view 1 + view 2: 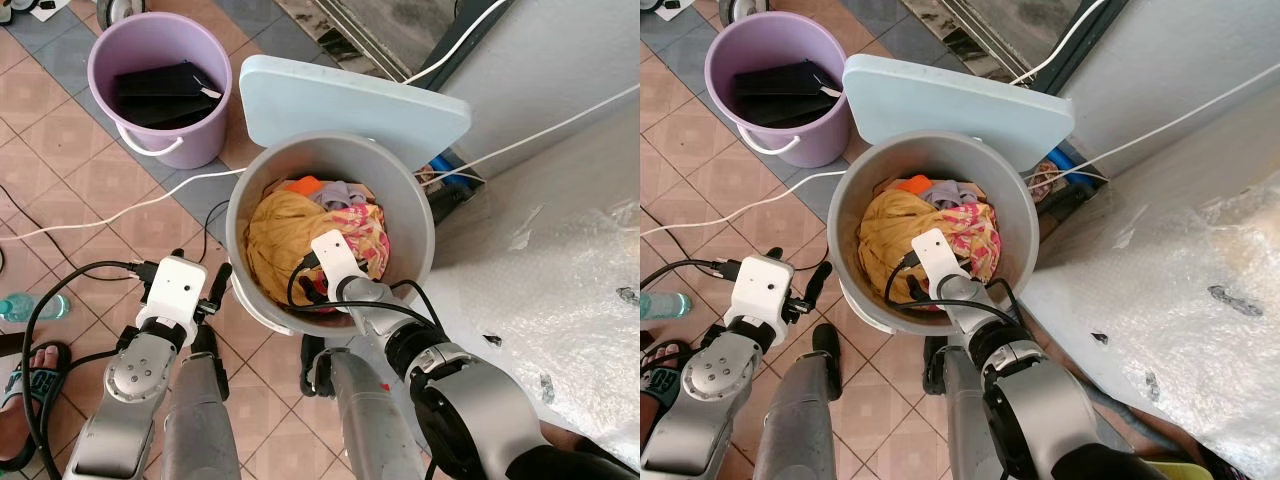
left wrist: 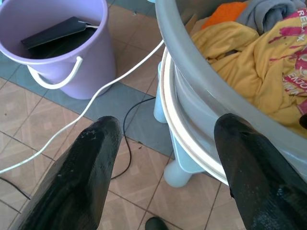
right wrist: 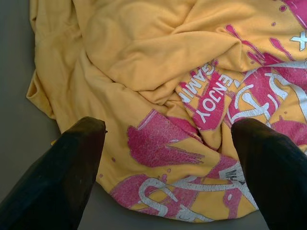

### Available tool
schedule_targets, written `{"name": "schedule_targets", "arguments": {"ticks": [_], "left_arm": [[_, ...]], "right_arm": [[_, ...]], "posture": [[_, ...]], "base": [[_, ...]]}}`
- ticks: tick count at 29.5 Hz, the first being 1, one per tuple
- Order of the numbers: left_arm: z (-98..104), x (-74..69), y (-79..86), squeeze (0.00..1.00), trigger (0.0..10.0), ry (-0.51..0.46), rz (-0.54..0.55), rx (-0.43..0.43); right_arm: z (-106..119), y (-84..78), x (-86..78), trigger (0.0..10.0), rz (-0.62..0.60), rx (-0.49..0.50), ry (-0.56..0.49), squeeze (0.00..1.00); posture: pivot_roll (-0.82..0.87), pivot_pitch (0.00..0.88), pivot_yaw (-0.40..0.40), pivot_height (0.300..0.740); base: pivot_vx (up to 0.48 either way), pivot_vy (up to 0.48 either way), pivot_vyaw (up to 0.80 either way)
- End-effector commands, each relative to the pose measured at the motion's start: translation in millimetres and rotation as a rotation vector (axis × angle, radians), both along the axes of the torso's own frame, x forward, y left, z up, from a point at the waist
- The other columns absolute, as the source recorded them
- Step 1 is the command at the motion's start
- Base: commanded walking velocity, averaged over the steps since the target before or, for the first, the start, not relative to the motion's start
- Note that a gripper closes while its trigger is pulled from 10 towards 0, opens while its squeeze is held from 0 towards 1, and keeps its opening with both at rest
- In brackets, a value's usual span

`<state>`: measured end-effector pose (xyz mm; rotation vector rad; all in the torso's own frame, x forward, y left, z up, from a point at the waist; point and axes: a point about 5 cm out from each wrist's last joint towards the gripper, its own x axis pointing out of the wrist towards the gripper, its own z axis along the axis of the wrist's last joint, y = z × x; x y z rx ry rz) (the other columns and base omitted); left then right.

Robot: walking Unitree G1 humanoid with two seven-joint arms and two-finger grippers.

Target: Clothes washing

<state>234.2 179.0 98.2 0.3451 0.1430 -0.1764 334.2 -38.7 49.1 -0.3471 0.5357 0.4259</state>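
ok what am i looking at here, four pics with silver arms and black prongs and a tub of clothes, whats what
This is a humanoid robot doing laundry. The two wide pictures come from cameras on its head, looking down at its own silver arms. The other two come from cameras on its wrists, looking along each gripper's two black fingers.

On the tiled floor stands a low pale blue table with a grey washing tub on it. Inside lies a yellow shirt with pink print among other clothes. The right gripper is inside the tub, open just above that shirt, holding nothing. The left gripper is open outside the tub, near its rim. A purple bucket with something dark inside stands nearby.
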Motion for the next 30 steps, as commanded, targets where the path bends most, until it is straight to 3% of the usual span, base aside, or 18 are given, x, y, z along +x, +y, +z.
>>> {"name": "schedule_targets", "arguments": {"ticks": [1, 8, 9, 10, 14, 30], "left_arm": [[-7, -12.5, -5.4, 0.00, 10.0, 0.050, -0.025, 0.005], [0, -31.6, -4.1, 0.00, 10.0, 0.057, -0.013, 0.007], [2, -32.9, -3.6, 0.00, 10.0, 0.056, -0.010, 0.007], [3, -34.7, -3.5, 0.00, 10.0, 0.056, -0.007, 0.006], [6, -41.7, 0.6, 0.00, 10.0, 0.067, 0.017, 0.005], [9, -50.5, 9.5, 0.00, 10.0, 0.095, 0.066, 0.028]], "right_arm": [[-16, -5.7, -10.5, 10.0, 0.004, -0.073, 0.062, 0.00], [-35, -8.2, -26.7, 10.0, 0.028, -0.055, 0.176, 0.00], [-37, -7.6, -29.0, 7.2, 0.040, -0.052, 0.184, 0.00], [-40, -8.0, -31.3, 0.0, 0.044, -0.049, 0.194, 0.00], [-48, -6.9, -39.5, 0.0, 0.060, -0.019, 0.219, 0.00], [-39, 2.7, -35.0, 0.0, 0.125, -0.003, 0.125, 0.00]], "posture": [[0.24, 0.556, -0.215, 0.740], [0.29, 0.572, -0.249, 0.740], [0.30, 0.573, -0.249, 0.740], [0.31, 0.576, -0.245, 0.740], [0.31, 0.598, -0.246, 0.740], [0.32, 0.612, -0.243, 0.740]], "base": [[0.000, 0.000, 0.00], [0.000, 0.000, 0.00], [0.000, 0.000, 0.00], [0.000, 0.000, 0.00], [0.000, 0.000, 0.00], [0.000, 0.000, 0.00]]}}
